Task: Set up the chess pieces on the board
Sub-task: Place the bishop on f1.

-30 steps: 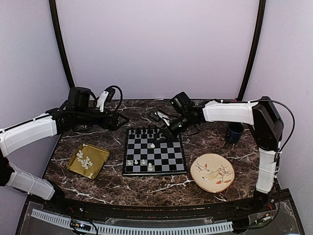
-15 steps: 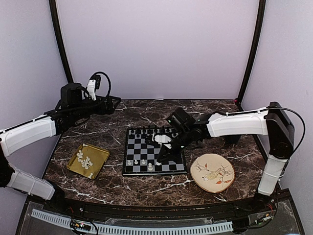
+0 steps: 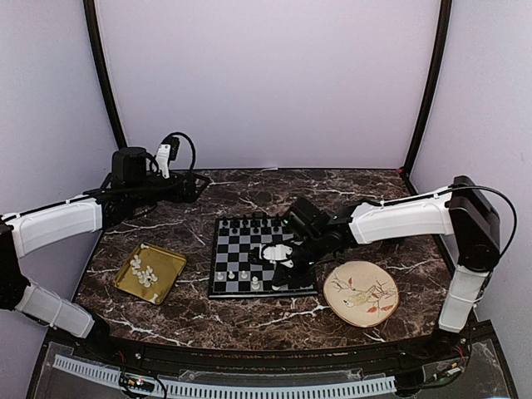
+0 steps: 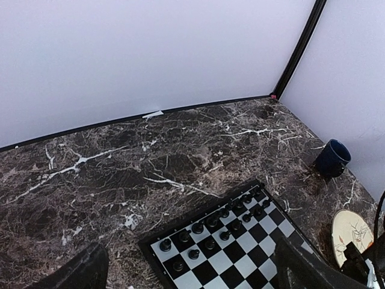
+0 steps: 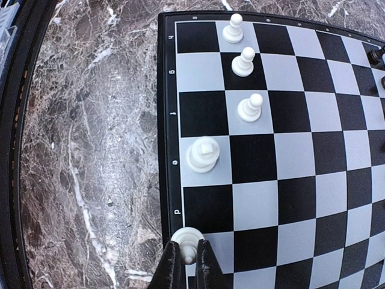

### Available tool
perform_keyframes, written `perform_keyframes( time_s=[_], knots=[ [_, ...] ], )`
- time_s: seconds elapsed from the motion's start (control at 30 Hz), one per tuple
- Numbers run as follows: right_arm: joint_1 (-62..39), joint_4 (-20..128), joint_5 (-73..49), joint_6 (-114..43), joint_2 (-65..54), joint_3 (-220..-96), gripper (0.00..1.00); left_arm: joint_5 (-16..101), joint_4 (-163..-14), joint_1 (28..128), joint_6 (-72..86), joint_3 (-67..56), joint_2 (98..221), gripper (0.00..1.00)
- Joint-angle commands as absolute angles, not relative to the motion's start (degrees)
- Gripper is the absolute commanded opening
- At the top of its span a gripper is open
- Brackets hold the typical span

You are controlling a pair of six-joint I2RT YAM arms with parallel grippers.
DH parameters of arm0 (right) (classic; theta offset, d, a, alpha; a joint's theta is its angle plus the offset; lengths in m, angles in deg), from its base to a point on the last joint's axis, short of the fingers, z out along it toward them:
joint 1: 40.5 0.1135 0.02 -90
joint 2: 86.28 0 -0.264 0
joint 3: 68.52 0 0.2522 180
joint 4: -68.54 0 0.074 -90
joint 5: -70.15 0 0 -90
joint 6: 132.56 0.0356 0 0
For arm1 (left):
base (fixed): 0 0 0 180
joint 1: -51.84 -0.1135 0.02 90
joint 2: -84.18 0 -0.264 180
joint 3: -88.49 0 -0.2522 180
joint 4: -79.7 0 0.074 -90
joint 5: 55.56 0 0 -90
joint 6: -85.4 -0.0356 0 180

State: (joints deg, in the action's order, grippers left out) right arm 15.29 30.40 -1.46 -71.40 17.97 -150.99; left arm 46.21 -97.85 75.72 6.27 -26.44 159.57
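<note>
Right gripper [image 5: 187, 254], fingers clamped on a white chess piece [image 5: 187, 239], holds it low over the board [image 5: 289, 180], at a square in the row along the side facing the table's near edge. Whether the base touches down cannot be told. The left gripper [image 3: 198, 180] hovers with fingers apart near the far left corner. Spare white pieces [image 3: 143, 270] lie in the gold tray [image 3: 170, 264] toward the left edge. A clean placement probably means centring the base in its square, releasing only once it sits flat, then lifting straight up, clear of the neighbouring piece [image 5: 203, 154].
</note>
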Motion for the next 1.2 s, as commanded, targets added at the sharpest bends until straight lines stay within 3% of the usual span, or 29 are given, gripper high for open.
perform_keyframes(
  time_s=[0.0, 0.57, 0.8, 0.97, 1.17],
  knots=[
    [15.9, 32.2, -3.6, -72.6, 17.2, -149.8, 0.00, 45.4, -95.8, 75.4, 5.5, -24.7, 158.2, 0.99],
    [16.3, 33.3, -4.0, -71.5, 18.6, -151.0, 0.00, 43.3, -96.1, 75.4, 6.3, -25.7, 159.0, 0.99],
    [16.3, 32.3, -6.0, -72.2, 16.4, -148.8, 0.00, 50.7, -85.4, 73.1, 3.3, -16.7, 162.5, 0.99],
    [16.3, 33.2, -6.8, -72.0, 15.5, -146.5, 0.00, 58.0, -88.6, 70.8, 6.6, -17.6, 163.2, 0.99],
    [16.3, 34.7, -7.0, -71.2, 16.2, -146.1, 0.00, 56.6, -88.3, 70.8, 5.5, -17.6, 162.6, 0.98]
  ],
)
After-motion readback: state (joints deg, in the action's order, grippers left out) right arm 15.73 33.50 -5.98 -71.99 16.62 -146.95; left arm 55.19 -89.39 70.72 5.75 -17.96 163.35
